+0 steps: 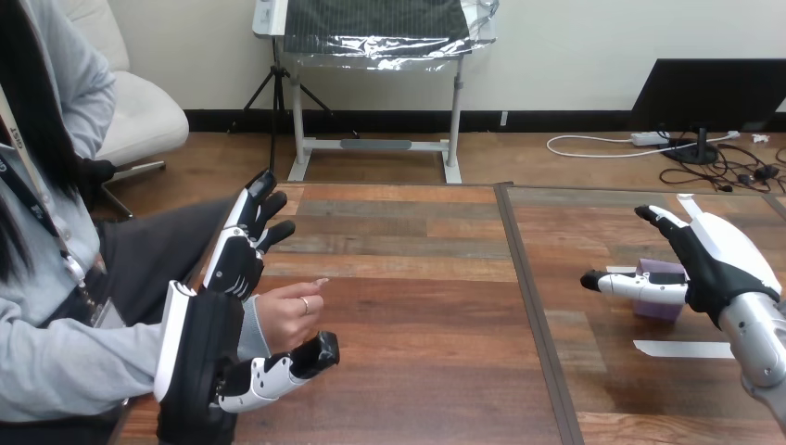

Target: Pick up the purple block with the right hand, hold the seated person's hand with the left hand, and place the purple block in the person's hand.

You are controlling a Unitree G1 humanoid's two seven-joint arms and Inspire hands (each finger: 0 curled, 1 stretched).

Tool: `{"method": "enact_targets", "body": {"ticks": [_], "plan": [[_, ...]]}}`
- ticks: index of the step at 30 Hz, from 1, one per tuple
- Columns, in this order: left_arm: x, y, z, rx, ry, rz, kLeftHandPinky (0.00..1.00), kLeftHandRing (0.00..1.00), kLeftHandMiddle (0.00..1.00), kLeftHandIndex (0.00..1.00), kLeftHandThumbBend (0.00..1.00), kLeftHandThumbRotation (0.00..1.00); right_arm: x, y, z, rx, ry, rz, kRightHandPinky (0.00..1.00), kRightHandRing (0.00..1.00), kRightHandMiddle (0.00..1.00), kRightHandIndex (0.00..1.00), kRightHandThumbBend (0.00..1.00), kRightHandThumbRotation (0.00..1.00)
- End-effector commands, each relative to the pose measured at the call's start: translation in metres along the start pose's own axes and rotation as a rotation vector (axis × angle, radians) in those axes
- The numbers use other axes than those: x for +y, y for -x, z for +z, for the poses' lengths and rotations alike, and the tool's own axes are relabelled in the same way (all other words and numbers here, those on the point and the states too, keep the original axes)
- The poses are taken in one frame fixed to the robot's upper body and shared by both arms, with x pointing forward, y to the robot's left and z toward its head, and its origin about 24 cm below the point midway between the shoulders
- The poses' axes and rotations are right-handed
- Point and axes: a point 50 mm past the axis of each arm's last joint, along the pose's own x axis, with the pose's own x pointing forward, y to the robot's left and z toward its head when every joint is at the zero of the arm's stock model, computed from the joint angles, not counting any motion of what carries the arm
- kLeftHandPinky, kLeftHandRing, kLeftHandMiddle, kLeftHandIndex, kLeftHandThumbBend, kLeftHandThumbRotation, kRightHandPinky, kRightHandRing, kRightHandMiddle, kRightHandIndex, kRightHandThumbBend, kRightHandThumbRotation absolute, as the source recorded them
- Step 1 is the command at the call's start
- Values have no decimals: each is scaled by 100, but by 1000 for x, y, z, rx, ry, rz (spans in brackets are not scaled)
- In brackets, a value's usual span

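**A:** Where does the purple block [660, 309] sit?

**B:** Flat on the right half of the table [417, 306], with a white strip [681, 349] lying just nearer than it. The right hand [709, 264] is spread wide at the block. Its thumb [630, 284] crosses the side facing the robot, and its fingers reach out straight, above the block. Nothing is pinched yet.

**A:** How do you expect it to handle?

**B:** It's small, with flat faces and square edges, so I'd judge it light and stiff, and not fragile. I can't tell what it's made of. The sides look smooth, so a pinch on a corner could let it twist or slip out. The best hold is on two opposite flat faces, thumb on the near one and fingers on the far one, closing squarely.

**A:** And the other side?

**B:** The left hand [199, 357] is at the near left, also spread. Its fingers [246, 232] point far and upward, and its thumb reaches out to the right, low. The person's hand [283, 315] lies between them, lower down and clear of the palm. I see no fingers curled round it, so I wouldn't call that a hold.
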Motion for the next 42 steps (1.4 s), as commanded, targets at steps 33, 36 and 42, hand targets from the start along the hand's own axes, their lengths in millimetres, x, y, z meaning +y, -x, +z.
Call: {"method": "enact_targets", "body": {"ticks": [33, 36, 42], "plan": [[10, -6, 11, -82, 1, -1, 85, 93, 97, 93, 100, 64, -29, -4, -5, 33, 32, -23, 87, 94, 94, 93, 100, 53], [10, -5, 11, -82, 3, 1, 85, 93, 97, 93, 100, 64, -28, -3, -6, 38, 36, -23, 87, 94, 94, 93, 100, 52], [12, -5, 12, -83, -1, 3, 85, 93, 97, 93, 100, 63, -27, -3, -8, 54, 36, -21, 87, 94, 94, 93, 100, 51]]}}
